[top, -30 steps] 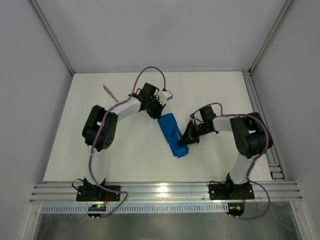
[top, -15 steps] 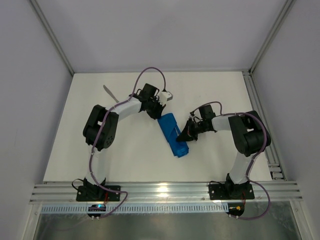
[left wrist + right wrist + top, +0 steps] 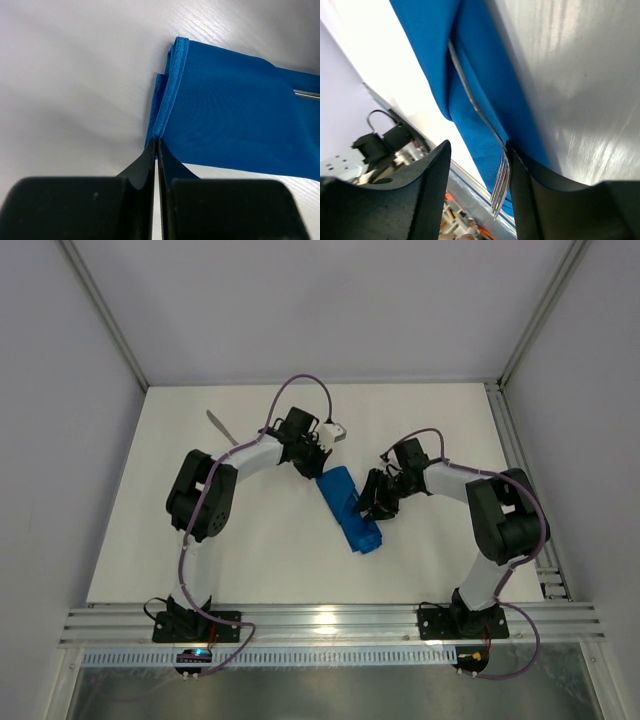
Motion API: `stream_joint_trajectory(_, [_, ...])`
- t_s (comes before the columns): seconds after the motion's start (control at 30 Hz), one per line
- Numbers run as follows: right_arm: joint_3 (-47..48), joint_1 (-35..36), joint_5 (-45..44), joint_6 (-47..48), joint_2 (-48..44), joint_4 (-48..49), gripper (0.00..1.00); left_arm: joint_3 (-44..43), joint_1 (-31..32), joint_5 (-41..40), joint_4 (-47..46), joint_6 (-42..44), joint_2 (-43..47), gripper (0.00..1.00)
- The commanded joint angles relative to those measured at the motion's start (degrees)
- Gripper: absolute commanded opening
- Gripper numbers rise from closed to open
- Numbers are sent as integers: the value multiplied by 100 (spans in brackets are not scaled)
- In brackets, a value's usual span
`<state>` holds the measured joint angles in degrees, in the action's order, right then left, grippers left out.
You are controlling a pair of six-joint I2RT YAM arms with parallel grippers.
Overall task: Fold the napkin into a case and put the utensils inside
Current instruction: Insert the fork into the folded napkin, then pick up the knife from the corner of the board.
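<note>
The napkin, folded into a narrow blue case, lies slanted at mid-table. My left gripper is shut on the hem at its upper end, and the left wrist view shows the fingertips pinching the blue edge. At the case's right side, my right gripper stands open. In the right wrist view the fork has its handle tucked into the blue fold. Its tines lean on one finger, and the gripper is not closed on it. The knife lies at the table's back left.
The white table is fenced by grey side walls and an aluminium rail along the near edge. A second rail runs down the right side. A thin silver strip shows at the case's far end in the left wrist view.
My right gripper has opened and let go of the fork. It shifted slightly toward the back against the case. The left gripper has held still on the napkin.
</note>
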<state>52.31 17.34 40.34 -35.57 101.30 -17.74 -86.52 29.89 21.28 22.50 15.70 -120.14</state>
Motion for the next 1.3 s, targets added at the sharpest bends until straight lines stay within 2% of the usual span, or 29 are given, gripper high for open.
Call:
stream_joint_trajectory(0.0, [454,225,-816,472,-426,-809,53,-40,26,78,-123,126,17,0])
stream_joint_trajectory(0.03, [525,278,-1069,516,-453,-1019,54,-49,26,78,-123,126,17,0])
stream_joint_trajectory(0.07, [647,365,-1185,595,-470,-1108,60,-67,26,87,-106,117,34,0])
stream_joint_trajectory(0.2, [850,498,-1581,692,-576,-1425,69,-137,26,96,-71,108,17,0])
stream_joint_trajectory(0.4, [1044,559,-1985,894,-576,-1759,70,-190,26,113,-44,91,-10,0])
stream_joint_trajectory(0.6, [1518,796,-3116,1105,-708,-2154,69,-181,26,87,-26,91,-10,0])
stream_joint_trajectory(0.73, [1729,964,-3313,1237,-909,-2094,69,-268,17,-106,44,187,60,0])
stream_joint_trajectory(0.77, [1721,964,-3313,1237,-1093,-2041,69,-321,8,-185,113,213,104,2])
stream_joint_trajectory(0.8, [1721,964,-3391,1237,-1199,-1980,69,-443,8,-351,158,249,148,12])
stream_joint_trajectory(0.87, [1747,964,-3549,1272,-1366,-1997,69,-558,-27,-545,237,275,332,23])
stream_joint_trajectory(0.9, [1747,964,-3629,1272,-1550,-2032,69,-594,-53,-824,228,197,411,33])
stream_joint_trajectory(0.97, [1721,964,-3848,1290,-1735,-2058,69,-594,-211,-1203,115,-14,789,44])
stream_joint_trajectory(1.03, [1651,964,-4050,1290,-2050,-2041,69,-393,-369,-1895,-341,-417,1087,60])
stream_joint_trajectory(1.07, [1546,964,-4243,1281,-2157,-2015,69,-314,-561,-2065,-508,-489,1385,71])
stream_joint_trajectory(1.17, [1283,964,-4367,1281,-2553,-1909,69,-513,-1070,-2260,-502,-595,1572,81])
stream_joint_trajectory(1.27, [992,955,-4368,1272,-2843,-1786,68,-1006,-1537,-2312,209,-542,1293,81])
